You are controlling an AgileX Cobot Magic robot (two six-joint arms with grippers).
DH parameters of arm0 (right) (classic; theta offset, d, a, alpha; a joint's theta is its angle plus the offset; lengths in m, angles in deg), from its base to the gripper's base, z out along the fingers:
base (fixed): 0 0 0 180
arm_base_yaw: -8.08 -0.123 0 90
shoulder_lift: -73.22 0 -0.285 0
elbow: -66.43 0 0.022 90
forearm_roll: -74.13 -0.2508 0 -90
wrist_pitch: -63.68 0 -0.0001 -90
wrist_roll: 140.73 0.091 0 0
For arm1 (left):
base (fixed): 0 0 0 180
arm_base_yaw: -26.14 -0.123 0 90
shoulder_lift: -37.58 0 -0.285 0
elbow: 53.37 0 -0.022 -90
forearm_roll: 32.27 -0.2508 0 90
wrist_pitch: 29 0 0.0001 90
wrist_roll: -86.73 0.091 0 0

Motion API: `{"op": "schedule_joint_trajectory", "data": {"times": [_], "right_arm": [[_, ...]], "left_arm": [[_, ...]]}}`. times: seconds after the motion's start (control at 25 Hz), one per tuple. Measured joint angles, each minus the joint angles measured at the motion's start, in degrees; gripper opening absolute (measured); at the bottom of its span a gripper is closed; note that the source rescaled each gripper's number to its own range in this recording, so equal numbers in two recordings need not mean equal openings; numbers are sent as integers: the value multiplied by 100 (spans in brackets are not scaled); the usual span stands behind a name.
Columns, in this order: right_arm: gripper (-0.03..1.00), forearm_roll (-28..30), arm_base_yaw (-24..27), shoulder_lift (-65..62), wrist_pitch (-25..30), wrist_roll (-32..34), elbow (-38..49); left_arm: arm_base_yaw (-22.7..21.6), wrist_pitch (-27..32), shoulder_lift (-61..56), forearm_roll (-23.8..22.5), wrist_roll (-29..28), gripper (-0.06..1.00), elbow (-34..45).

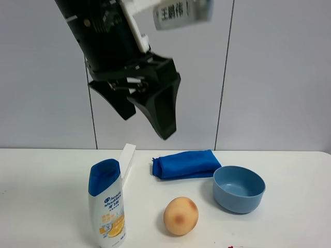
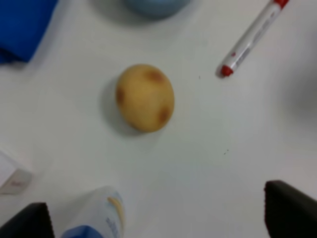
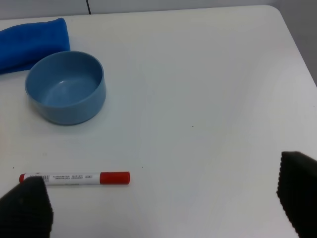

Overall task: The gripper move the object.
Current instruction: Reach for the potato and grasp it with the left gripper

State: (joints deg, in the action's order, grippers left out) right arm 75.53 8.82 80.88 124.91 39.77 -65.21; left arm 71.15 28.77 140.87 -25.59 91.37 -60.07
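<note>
We are finding the task at its opening stage: the object (image 1: pixel 181 216) is sitting untouched on the white table (image 1: pixel 41 175), and nothing is showing that a grasp has begun. The left gripper (image 1: pixel 146 127) is hanging high above the table, well apart from the object, with its two tapering jaws spread and nothing between them. In the left wrist view the object is lying out ahead of the two jaw tips, off to the upper left and far beyond them, so we are judging the line of approach as not yet set and the descent as not yet made. A peach-like ball is resting between the blue-capped shampoo bottle (image 1: pixel 107 204) and the light blue bowl (image 1: pixel 239 188), touching neither, with the object, the folded blue cloth (image 1: pixel 186 164), behind it. A red-capped marker (image 2: pixel 252 37) is lying off to one side of the ball, apart from it. The right gripper (image 3: pixel 161 198) is likewise standing spread and empty, looking down on the bowl and the marker; the object is partly appearing in its view. We are recording the lowering, the closing on the object and the move itself as all outstanding.
</note>
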Motion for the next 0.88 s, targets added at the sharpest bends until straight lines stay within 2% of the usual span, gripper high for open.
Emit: {"op": "schedule_joint_trajectory", "data": {"times": [0.24,0.56,0.88], "right_arm": [[100,0,0,0,0,0,0],[100,0,0,0,0,0,0],[100,0,0,0,0,0,0]], "left_arm": [[73,-43,557,-186,202,100,1],[236,-1234,883,-200,276,100,-8],[236,-1430,1557,-230,334,100,-8]]}}
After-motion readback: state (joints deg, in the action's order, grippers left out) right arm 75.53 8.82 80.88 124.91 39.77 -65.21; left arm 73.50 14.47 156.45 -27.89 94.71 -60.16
